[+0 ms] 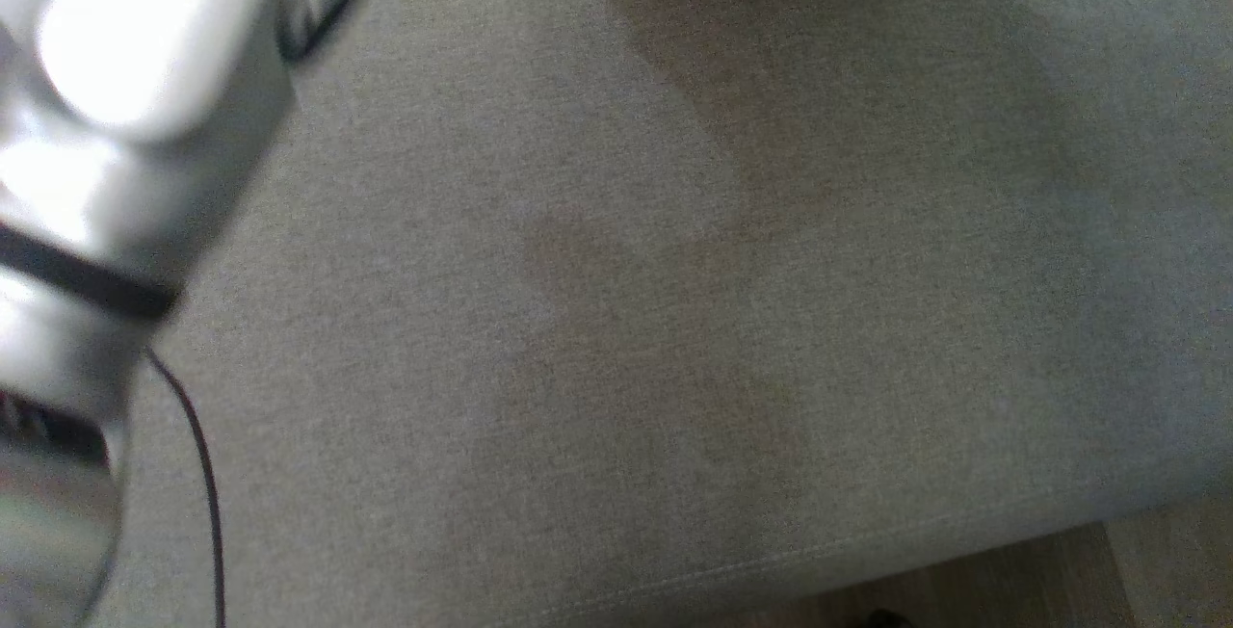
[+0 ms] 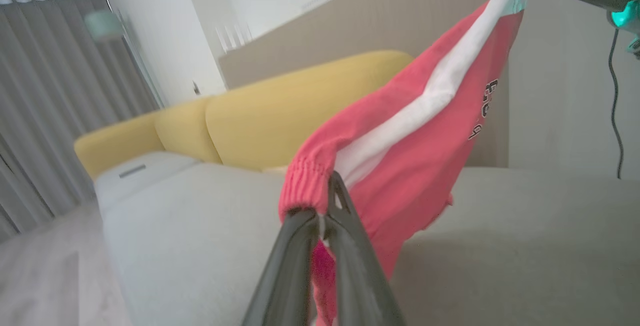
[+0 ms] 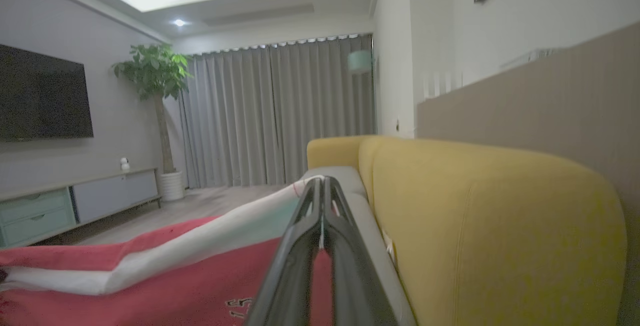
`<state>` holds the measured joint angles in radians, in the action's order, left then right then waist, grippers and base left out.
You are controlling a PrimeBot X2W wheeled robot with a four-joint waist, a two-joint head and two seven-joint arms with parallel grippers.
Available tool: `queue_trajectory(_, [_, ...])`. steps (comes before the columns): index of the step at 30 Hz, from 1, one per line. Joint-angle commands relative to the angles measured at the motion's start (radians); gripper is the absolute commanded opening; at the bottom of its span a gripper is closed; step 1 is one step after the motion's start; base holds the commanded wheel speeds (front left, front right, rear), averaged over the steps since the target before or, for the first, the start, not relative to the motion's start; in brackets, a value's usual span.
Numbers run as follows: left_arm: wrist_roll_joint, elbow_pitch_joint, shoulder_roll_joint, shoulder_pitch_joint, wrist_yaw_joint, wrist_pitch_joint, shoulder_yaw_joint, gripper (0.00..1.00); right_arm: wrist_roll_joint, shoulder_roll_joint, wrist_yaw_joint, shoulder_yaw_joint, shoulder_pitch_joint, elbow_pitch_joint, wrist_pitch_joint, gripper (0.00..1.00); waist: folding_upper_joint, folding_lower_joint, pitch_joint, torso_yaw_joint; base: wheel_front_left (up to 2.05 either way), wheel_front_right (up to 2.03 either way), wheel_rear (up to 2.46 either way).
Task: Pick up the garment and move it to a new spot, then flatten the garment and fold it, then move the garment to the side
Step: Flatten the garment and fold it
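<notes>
My left claw (image 2: 324,212) is closed on the garment (image 2: 415,156), pinching it just beside a gathered elastic hem. My right claw (image 3: 322,191) is clamped as well, its fingers pressed together on the white stripe at the garment's other end. From my left wrist I see that claw's dark tip at the upper right, gripping the end of the stripe.

The garment is coral red with a broad white stripe and small black lettering. It hangs in the air between my two claws, its loose part draping down over the grey sofa seat (image 2: 200,226). Behind the seat stands the yellow backrest (image 2: 280,116).

From my head I look down on the grey seat fabric, with my pale left forearm (image 1: 125,60) blurred at the upper left and a thin dark cable (image 1: 197,455) below it. Grey curtains (image 3: 280,111) hang at the far end of the room.
</notes>
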<state>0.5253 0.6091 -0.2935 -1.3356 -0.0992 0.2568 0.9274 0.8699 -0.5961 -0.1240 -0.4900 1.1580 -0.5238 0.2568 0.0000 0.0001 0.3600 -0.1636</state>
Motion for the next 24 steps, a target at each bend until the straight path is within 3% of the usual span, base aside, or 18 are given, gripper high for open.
queue_trajectory(1, [-0.009, -0.031, -0.040, 0.004, -0.001, 0.004, -0.042, 0.00, -0.006, 0.003, -0.007, -0.004, -0.054, 0.034, 0.005, 0.00, 0.0000, -0.0001, 0.003, -0.003, 0.00, 0.00, 0.00])
queue_trajectory(9, [-0.129, -0.225, -0.035, 0.413, -0.017, 0.005, -0.053, 0.00, 0.003, -0.038, -0.007, 0.026, -0.433, 0.210, 0.005, 0.00, 0.0000, -0.0001, -0.044, 0.026, 0.00, 0.00, 0.00])
queue_trajectory(17, [-0.216, -0.316, -0.031, 0.763, 0.000, 0.005, -0.049, 0.00, -0.024, -0.043, -0.007, 0.168, -0.812, 0.343, -0.003, 0.00, 0.0000, -0.0001, -0.140, 0.028, 0.00, 0.00, 0.00])
queue_trajectory(24, [-0.232, -0.330, -0.031, 0.942, -0.004, 0.005, -0.022, 0.00, -0.064, -0.005, -0.007, 0.338, -1.105, 0.470, -0.071, 0.00, 0.0000, -0.0001, -0.182, 0.034, 0.00, 0.00, 0.00])
